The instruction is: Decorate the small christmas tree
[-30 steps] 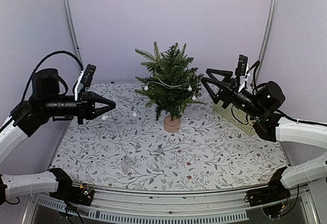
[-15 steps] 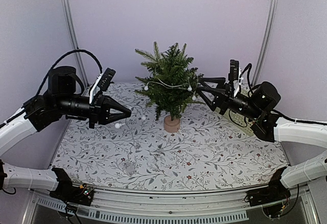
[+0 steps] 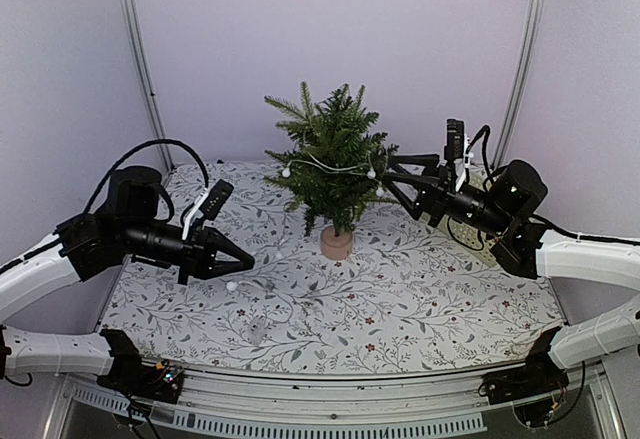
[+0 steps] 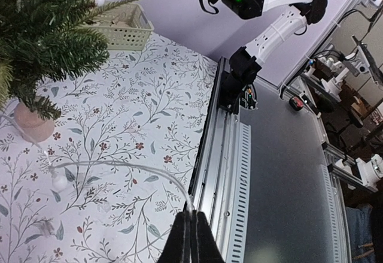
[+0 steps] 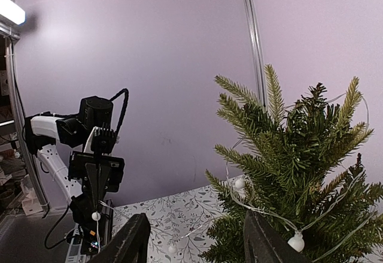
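**Left clamped on light string, right open beside tree**

My left gripper [image 4: 190, 221] is pinching fully closed on the thin white light string [image 4: 119, 165]. The wire is coming straight out from between the fingertips. From there it is arcing over the table [image 3: 400, 299], carrying one white bulb [image 4: 60, 182], and heading back toward the small christmas tree [image 3: 335, 164]. In the top view this gripper is hovering well above the left-centre of the floral table top. It is pointing right and sitting well apart from the tree.

My right gripper [image 5: 196, 221] is standing partly open, gripping nothing. It is hovering at about mid-height of the tree, just beside the right-hand branches and pointing left at them. I can't tell whether a fingertip is touching the needles.

The tree is standing upright on its round tan base [image 3: 336, 243] at back centre of the table, between the two grippers. More of the string is draping across its upper branches, with several white bulbs showing. A pale basket [image 4: 116, 26] is sitting on the table to the right of the tree, behind my right arm.
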{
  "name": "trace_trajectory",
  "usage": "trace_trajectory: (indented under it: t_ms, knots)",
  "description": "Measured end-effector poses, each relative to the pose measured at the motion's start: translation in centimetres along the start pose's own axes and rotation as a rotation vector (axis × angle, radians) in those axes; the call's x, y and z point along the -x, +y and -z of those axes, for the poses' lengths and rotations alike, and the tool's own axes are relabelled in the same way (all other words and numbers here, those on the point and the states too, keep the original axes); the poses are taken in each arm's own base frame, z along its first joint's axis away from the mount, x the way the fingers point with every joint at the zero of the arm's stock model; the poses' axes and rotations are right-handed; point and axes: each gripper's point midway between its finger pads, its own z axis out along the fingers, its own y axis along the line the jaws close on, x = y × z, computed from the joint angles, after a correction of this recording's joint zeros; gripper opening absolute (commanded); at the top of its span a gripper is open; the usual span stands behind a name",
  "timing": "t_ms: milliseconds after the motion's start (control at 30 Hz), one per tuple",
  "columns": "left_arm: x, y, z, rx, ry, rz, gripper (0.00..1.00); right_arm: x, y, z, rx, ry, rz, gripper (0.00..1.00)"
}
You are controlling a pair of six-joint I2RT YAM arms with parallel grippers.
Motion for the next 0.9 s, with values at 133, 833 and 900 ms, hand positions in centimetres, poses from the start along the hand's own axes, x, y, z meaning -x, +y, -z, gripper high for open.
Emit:
trace_trajectory:
  t_ms: [133,833,900]
  knots:
    - [-0.2,0.0,-0.4,-0.007,0.008,0.011,0.0,0.0,0.0,0.0,0.0,0.0,0.0,0.56]
    - [12.2,-2.8,-2.7,-0.078,-0.181,-0.233,0.0,-1.1,0.4,0.1,0.01,0.021,-0.008,0.54]
    - [12.6,-2.2,-3.8,-0.08,-0.175,-0.24,0.0,-1.4,0.8,0.2,0.02,0.024,-0.019,0.54]
